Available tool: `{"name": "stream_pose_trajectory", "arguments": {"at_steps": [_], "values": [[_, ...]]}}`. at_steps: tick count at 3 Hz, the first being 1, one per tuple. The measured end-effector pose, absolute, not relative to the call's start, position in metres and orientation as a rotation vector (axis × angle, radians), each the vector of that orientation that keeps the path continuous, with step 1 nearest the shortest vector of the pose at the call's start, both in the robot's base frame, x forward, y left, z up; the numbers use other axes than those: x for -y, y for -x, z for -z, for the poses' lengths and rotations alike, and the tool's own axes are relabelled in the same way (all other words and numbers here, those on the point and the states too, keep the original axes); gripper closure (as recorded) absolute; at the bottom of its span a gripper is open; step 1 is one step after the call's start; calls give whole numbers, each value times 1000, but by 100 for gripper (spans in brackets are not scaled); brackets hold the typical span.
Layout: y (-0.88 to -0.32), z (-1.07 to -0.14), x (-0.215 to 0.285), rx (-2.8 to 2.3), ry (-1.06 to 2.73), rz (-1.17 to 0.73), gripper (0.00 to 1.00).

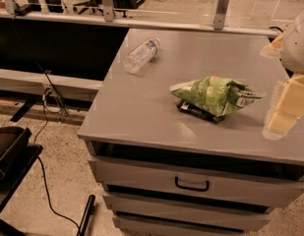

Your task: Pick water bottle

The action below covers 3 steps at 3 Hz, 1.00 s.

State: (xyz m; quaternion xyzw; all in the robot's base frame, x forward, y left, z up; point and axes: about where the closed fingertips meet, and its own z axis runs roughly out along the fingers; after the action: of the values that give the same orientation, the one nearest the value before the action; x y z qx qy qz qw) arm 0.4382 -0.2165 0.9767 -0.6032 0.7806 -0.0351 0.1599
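Observation:
The water bottle [140, 56] is small, clear and ribbed, with a pale cap. It lies on its side near the far left edge of the grey cabinet top [141, 112], cap pointing to the far right. My gripper [284, 109] is pale yellow and hangs at the right edge of the view over the cabinet's right side. It is far from the bottle, and the green snack bag [215, 95] lies between them. Nothing shows in the gripper.
A dark flat packet [196, 111] lies under the snack bag. The cabinet has drawers with a black handle [192, 184]. A glass rail [141, 23] runs behind it. A black cart [9, 149] and a cable [45, 191] are on the floor at left.

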Motion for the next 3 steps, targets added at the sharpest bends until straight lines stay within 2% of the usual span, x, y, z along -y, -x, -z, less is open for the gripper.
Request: {"name": "stream_pose_trajectory", "arguments": {"at_steps": [2,3], "values": [[-446,-977,212,-2195,1737,103,0],[-486,-986,205,-2087,1754,117,0]]}}
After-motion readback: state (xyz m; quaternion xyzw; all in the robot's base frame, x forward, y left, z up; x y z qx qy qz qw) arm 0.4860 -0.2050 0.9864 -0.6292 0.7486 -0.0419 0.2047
